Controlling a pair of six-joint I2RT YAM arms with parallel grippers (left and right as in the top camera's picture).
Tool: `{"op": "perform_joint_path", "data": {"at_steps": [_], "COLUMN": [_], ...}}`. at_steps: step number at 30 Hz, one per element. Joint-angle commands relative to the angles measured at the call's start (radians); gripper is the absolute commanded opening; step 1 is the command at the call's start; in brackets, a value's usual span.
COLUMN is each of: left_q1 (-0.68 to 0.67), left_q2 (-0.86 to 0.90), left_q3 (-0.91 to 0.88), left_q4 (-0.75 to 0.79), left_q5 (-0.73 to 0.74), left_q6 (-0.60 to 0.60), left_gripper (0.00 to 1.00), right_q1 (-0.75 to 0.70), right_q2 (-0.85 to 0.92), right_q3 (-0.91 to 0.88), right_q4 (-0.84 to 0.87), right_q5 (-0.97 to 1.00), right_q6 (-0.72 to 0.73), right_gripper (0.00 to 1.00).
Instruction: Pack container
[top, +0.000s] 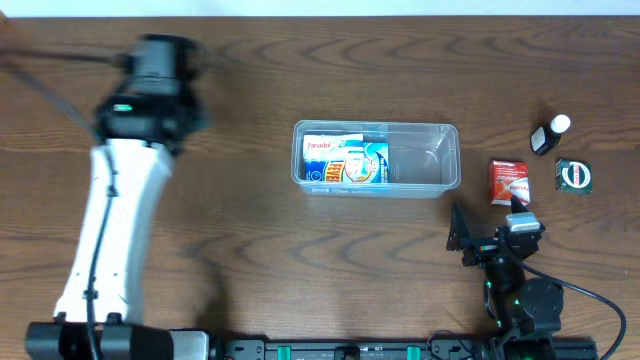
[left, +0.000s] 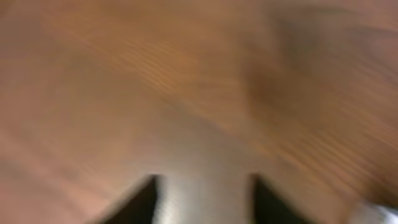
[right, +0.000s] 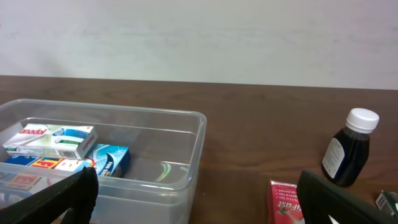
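The clear container (top: 445, 130) stands mid-table. Its left half holds a white Panadol box (top: 331, 146) on a blue box (top: 368, 166); its right half is bare. In the right wrist view the container (right: 194, 119) is at the left, with the Panadol box (right: 53, 139) and blue box (right: 109, 159) inside. My right gripper (top: 487, 240) (right: 196, 183) is open with nothing between its fingers, near the table's front edge, right of the tub. My left arm (top: 150, 95) is blurred at the far left. The left gripper (left: 205, 199) is over bare wood, its dark fingers apart with nothing between them.
On the table right of the container lie a red box (top: 508, 182) (right: 287, 204), a dark bottle with a white cap (top: 549, 135) (right: 349, 149) and a small green-and-black box (top: 573, 176). A pale wall rises behind the table.
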Motion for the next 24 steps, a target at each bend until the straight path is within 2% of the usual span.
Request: {"op": "perform_joint_path", "data": {"at_steps": [1,2,3,9,16,20,24], "left_q1": [0.126,0.155,0.18,0.267,0.277,0.277,0.277], "left_q2": [0.0,0.005,0.009,0.015,0.015,0.015,0.015], "left_q3": [0.009,0.009,0.009,0.009,0.009,0.009,0.009], "left_q4": [-0.032,-0.036,-0.037,-0.037,-0.037,-0.037,-0.037], "left_q5": [0.005,0.029,0.048,0.055,0.055,0.055,0.055], "left_q6": [-0.026,-0.046,-0.061,-0.069,-0.069,-0.069,-0.068], "left_gripper": [0.87,0.97,0.98,0.98,0.98,0.98,0.98], "right_q1": [-0.012,-0.012,-0.012,-0.012,-0.012,-0.012,-0.012], "right_q2": [-0.003,-0.003,-0.003,-0.003,-0.003,0.028,0.184], "right_q3": [-0.002,-0.002,-0.002,-0.002,0.013,0.136,0.357], "right_q4": [-0.004,-0.004,-0.004,0.011,0.07,-0.042,-0.201], "right_q5": [-0.011,-0.011,-0.011,-0.011,-0.032,0.055,0.147], "right_q6": [-0.012,-0.012,-0.012,-0.012,0.008,0.048,0.056], "right_gripper": [0.99,0.99,0.99,0.99,0.99,0.99,0.99]}}
